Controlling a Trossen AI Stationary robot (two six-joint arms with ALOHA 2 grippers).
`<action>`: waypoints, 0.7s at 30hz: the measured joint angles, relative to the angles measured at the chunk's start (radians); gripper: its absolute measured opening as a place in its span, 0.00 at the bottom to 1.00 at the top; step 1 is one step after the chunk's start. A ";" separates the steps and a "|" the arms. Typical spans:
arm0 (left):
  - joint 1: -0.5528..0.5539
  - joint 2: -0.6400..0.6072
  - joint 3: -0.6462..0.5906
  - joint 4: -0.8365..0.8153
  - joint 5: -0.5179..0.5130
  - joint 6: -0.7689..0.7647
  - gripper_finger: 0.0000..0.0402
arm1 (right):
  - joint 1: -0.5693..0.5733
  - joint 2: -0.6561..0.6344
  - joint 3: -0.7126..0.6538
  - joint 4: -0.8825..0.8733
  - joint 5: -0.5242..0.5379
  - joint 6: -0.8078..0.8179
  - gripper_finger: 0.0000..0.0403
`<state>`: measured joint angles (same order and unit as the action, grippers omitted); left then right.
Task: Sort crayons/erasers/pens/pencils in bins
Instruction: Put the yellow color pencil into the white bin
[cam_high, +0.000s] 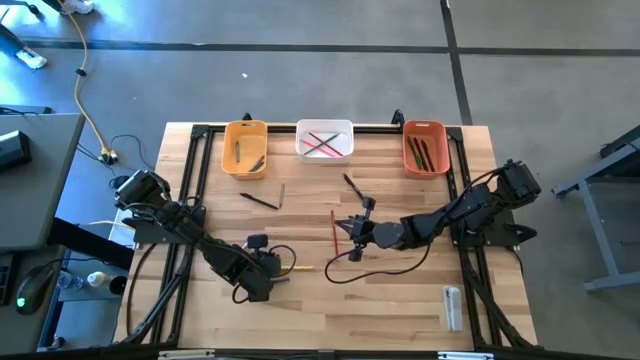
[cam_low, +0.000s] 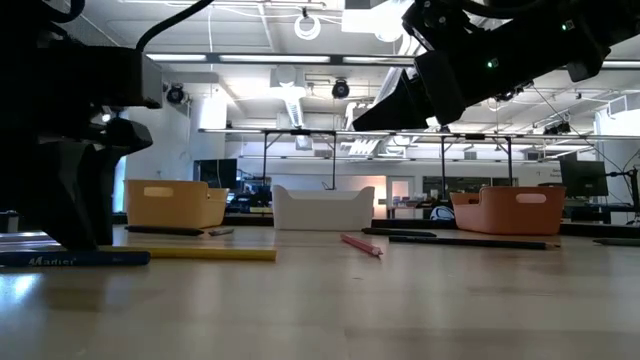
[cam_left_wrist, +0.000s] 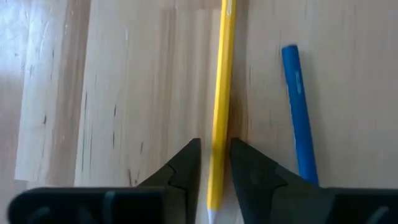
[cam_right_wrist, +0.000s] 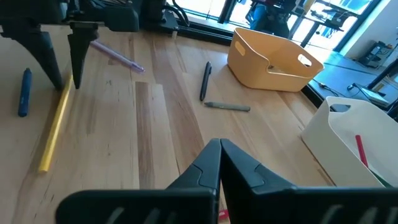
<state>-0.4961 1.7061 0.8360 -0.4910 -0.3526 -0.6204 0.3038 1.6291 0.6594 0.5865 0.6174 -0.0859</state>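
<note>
Red pencils (cam_high: 323, 144) in white bin (cam_high: 325, 128)

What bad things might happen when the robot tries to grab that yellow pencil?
1. The left gripper straddles the yellow pencil close to one end, not its middle, so the pencil might tip or swing when lifted.
2. The blue pen lies right beside it on the table; a finger might nudge it aside.
3. The yellow-orange bin sits at the far edge, so a loosely held pencil might drop on the way.
</note>
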 joint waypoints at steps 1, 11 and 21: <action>-0.004 0.000 0.000 -0.007 0.002 0.011 0.16 | 0.000 0.000 0.000 0.000 0.000 0.000 0.00; -0.037 0.000 -0.002 -0.016 -0.010 0.048 0.01 | 0.021 0.000 0.000 0.029 -0.069 0.040 0.00; -0.028 -0.005 -0.005 0.052 -0.007 0.070 0.00 | 0.065 0.051 0.001 0.049 -0.212 0.244 0.23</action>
<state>-0.5244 1.7008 0.8314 -0.4388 -0.3595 -0.5509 0.3692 1.6801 0.6601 0.6356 0.4056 0.1583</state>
